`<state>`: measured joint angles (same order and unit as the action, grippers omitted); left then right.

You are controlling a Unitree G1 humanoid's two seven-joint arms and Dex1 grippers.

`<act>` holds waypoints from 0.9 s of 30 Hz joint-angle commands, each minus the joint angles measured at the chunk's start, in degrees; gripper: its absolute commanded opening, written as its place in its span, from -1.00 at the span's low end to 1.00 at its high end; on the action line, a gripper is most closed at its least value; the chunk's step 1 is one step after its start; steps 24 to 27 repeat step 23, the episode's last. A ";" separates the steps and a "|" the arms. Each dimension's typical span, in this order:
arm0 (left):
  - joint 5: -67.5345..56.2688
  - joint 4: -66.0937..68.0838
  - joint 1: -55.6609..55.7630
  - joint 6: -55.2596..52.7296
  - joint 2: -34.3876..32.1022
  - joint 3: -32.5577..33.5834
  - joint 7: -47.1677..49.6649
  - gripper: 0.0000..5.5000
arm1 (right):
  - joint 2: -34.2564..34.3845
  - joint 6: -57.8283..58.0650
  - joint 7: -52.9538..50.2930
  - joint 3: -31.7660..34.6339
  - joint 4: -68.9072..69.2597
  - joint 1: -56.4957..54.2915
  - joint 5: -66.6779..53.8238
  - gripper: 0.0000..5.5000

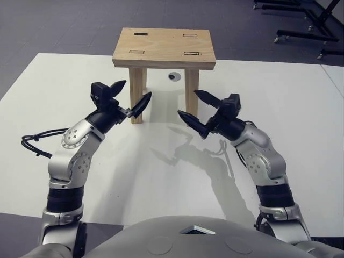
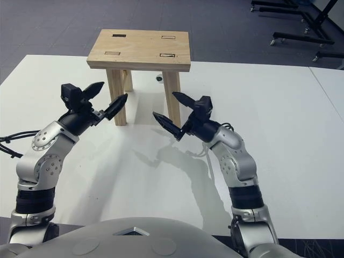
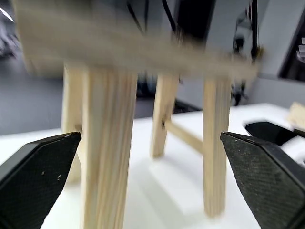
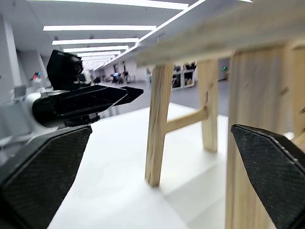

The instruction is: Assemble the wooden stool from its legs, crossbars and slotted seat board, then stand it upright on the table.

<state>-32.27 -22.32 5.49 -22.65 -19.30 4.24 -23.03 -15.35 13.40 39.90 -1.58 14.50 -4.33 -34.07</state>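
The stool [image 1: 164,48] stands whole and upright on the table [image 1: 301,134], so the job looks done; left gripper [image 1: 134,91] and right gripper [image 1: 188,102] hang spread, empty.

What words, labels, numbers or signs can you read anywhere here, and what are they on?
None can be read. The wooden stool is bare wood with no marks, the white table is blank, and the left gripper and right gripper show no legible print.
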 commanded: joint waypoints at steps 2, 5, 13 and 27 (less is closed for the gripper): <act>8.37 -3.53 0.75 2.88 2.90 -2.08 7.21 0.95 | 7.12 -4.48 -14.93 7.28 5.21 -1.54 1.17 0.96; 14.21 -4.46 2.68 5.84 5.73 -2.24 12.95 0.95 | 8.46 -9.63 -22.77 6.87 4.48 -3.32 11.93 0.96; 22.85 -6.08 3.58 14.25 11.72 -2.56 20.84 0.95 | 10.87 -16.71 -31.33 4.93 1.73 -5.53 24.66 0.96; 22.32 -3.46 3.83 15.00 14.42 -4.80 19.29 0.95 | 12.64 -20.29 -37.14 3.77 -1.23 -8.31 31.17 0.96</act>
